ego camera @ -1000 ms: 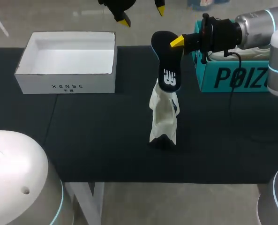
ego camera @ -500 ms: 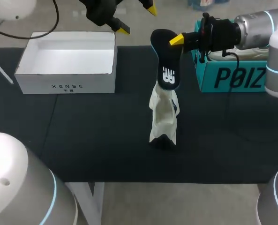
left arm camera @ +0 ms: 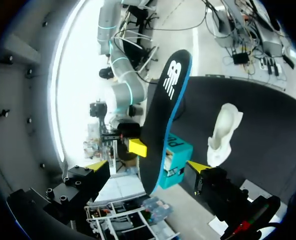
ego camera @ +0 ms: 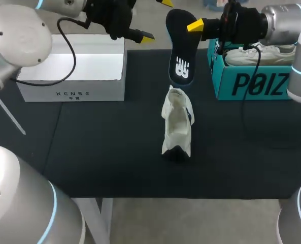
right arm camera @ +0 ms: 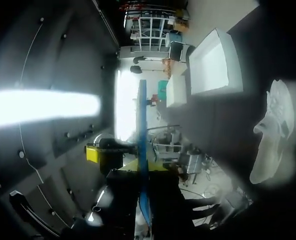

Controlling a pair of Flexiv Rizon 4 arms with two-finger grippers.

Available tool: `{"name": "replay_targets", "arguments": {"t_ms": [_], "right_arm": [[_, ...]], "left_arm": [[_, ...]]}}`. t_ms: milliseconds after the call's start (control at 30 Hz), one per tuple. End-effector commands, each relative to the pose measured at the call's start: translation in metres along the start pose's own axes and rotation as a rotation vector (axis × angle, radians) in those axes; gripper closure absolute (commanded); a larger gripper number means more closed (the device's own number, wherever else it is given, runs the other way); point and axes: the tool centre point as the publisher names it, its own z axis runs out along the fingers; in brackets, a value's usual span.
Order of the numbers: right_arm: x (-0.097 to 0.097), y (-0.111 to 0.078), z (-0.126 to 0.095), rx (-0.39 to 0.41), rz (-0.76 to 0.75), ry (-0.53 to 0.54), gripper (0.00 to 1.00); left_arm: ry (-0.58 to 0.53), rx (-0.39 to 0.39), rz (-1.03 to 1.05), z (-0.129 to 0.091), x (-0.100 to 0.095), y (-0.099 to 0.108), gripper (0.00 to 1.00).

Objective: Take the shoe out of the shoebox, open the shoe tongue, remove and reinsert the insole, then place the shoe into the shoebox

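Behind the shoe (ego camera: pixel 176 122) on my worktop (ego camera: pixel 114 162) sit two boxes: a white one (ego camera: pixel 71 94) to its left, and the teal shoebox (ego camera: pixel 252 84) to its right, with a second shoe (ego camera: pixel 252 53) inside. My right pincer (ego camera: pixel 187 24) clamps the single insole (ego camera: pixel 180 56), which hangs above the shoe's far end. My left pincer (ego camera: pixel 157 19) gapes wide beside the insole, holding nothing.

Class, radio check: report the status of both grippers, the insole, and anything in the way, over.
Right gripper shut on insole, held upright above shoe. Left gripper open, empty, close to insole. Shoe on table, nothing blocking it.
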Motion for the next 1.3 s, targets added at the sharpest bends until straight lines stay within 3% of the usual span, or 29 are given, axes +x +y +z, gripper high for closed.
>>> {"name": "replay_targets", "arguments": {"t_ms": [33, 67, 133, 300, 333, 367, 600, 667, 700, 733, 1100, 1300], "right_arm": [[0.004, 0.0, 0.003, 0.004, -0.005, 0.0, 1.0], [0.004, 0.0, 0.004, 0.004, -0.007, 0.001, 1.0], [0.005, 0.0, 0.004, -0.001, -0.01, 0.003, 1.0], [0.004, 0.0, 0.003, -0.012, -0.006, 0.016, 1.0], [0.004, 0.0, 0.003, -0.011, -0.006, 0.019, 1.0], [0.004, 0.0, 0.003, -0.011, -0.006, 0.02, 1.0], [0.008, -0.002, 0.006, 0.032, -0.004, 0.023, 1.0], [0.008, -0.003, 0.007, 0.036, -0.003, 0.022, 1.0], [0.008, -0.003, 0.008, 0.036, -0.003, 0.022, 1.0], [0.008, -0.003, 0.008, 0.037, -0.002, 0.022, 1.0], [0.006, -0.007, 0.01, 0.026, 0.005, 0.026, 1.0], [0.006, -0.008, 0.008, 0.018, 0.006, 0.024, 1.0]], "left_arm": [[-0.244, -0.031, 0.0, 0.007, 0.007, -0.006, 0.0], [-0.254, -0.037, 0.002, 0.007, 0.007, -0.006, 0.0], [-0.268, -0.043, -0.004, 0.009, 0.009, -0.006, 0.1], [-0.349, 0.014, -0.037, 0.013, 0.011, -0.005, 0.14], [-0.358, 0.024, -0.023, 0.013, 0.011, -0.005, 0.24], [-0.366, 0.046, -0.013, 0.014, 0.011, -0.006, 0.25], [-0.352, 0.128, 0.134, 0.022, 0.007, -0.008, 0.23], [-0.351, 0.128, 0.147, 0.025, 0.005, -0.008, 0.34], [-0.352, 0.131, 0.148, 0.027, 0.004, -0.008, 0.5], [-0.361, 0.129, 0.151, 0.029, 0.003, -0.008, 0.55], [-0.403, 0.127, 0.129, 0.046, -0.004, -0.011, 0.67], [-0.39, 0.121, 0.126, 0.049, -0.001, -0.01, 0.94]]}}
